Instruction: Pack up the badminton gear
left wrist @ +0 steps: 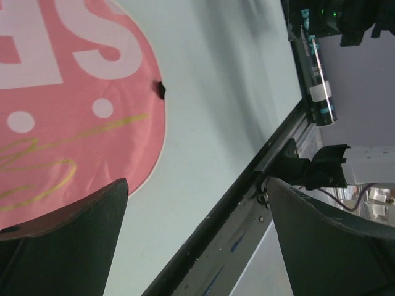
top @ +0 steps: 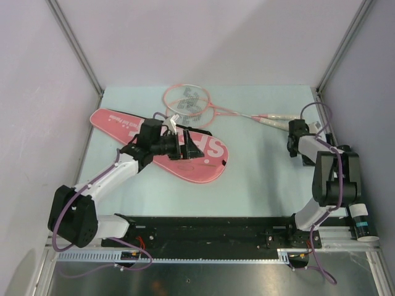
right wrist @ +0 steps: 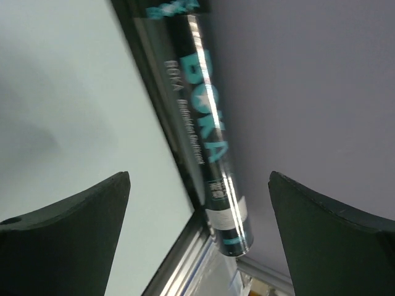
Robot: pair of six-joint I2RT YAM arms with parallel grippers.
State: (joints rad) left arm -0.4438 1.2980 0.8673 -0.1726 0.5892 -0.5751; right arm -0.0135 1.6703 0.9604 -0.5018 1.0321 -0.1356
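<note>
— Across the far side of the bench [top: 259, 179] lie the 2 rackets [top: 191, 105], heads overlapped, handles running right. The bag [top: 117, 123] sits nearer, left of centre.
— And the tube [right wrist: 210, 142]?
— Along the right edge, by the wall. Right fingers [top: 294, 148] point toward it, spread wide, holding nothing. Left fingers [top: 185, 147] stand apart too, over the bag's round end.
— How would they handle?
— My guess: the rackets are light and stiff, with thin frames and strings to spare, so take the white handles. The bag looks soft and floppy, so pinch its edge. The tube is rigid and glossy, likely slippery, so grip mid-barrel, squarely.
</note>
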